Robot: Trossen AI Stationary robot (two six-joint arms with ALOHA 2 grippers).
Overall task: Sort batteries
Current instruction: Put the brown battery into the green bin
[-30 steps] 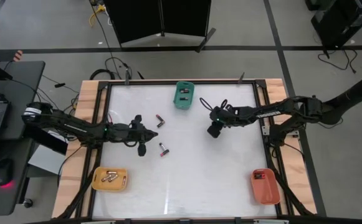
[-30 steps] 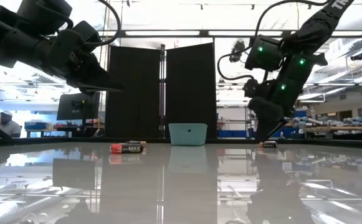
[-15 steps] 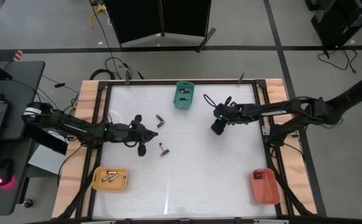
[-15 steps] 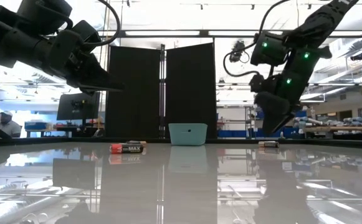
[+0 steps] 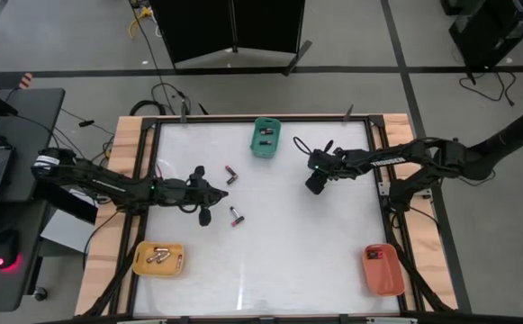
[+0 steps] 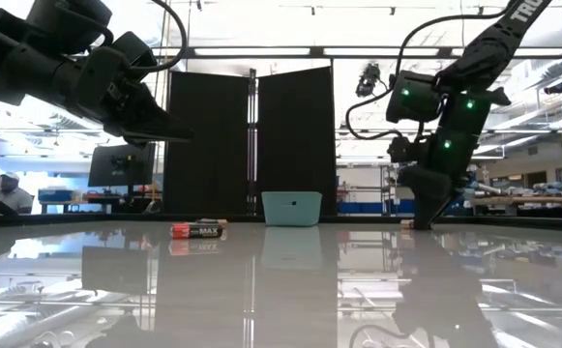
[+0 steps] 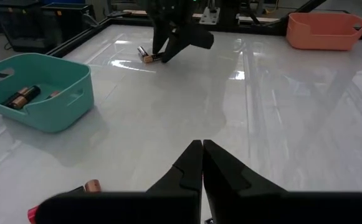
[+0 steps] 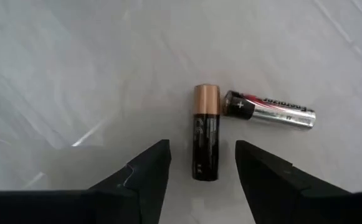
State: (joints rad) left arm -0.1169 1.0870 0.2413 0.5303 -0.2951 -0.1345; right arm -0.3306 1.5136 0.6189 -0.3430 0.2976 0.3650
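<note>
My right gripper (image 8: pixel 201 149) is open and low over the table right of the middle (image 5: pixel 314 186). Its fingers stand on either side of a black, copper-ended battery (image 8: pixel 205 132) without touching it. A silvery, red-marked battery (image 8: pixel 269 109) lies next to that one. My left gripper (image 7: pixel 202 163) is shut and hovers left of the middle (image 5: pixel 218 192). Four more batteries (image 5: pixel 230 172) (image 5: pixel 237 216) lie on the table near it. The teal tray (image 5: pixel 265 137) and the yellow tray (image 5: pixel 159 258) each hold batteries.
An orange tray (image 5: pixel 382 268) sits at the near right corner. The teal tray stands at the far edge, the yellow tray at the near left. The white tabletop (image 5: pixel 288 252) is bare between the yellow and orange trays. A dark screen (image 6: pixel 251 145) stands behind the table.
My right gripper has shifted slightly toward the table's right edge, risen a little, then come down toward the two batteries beneath it. The left arm has kept still.
</note>
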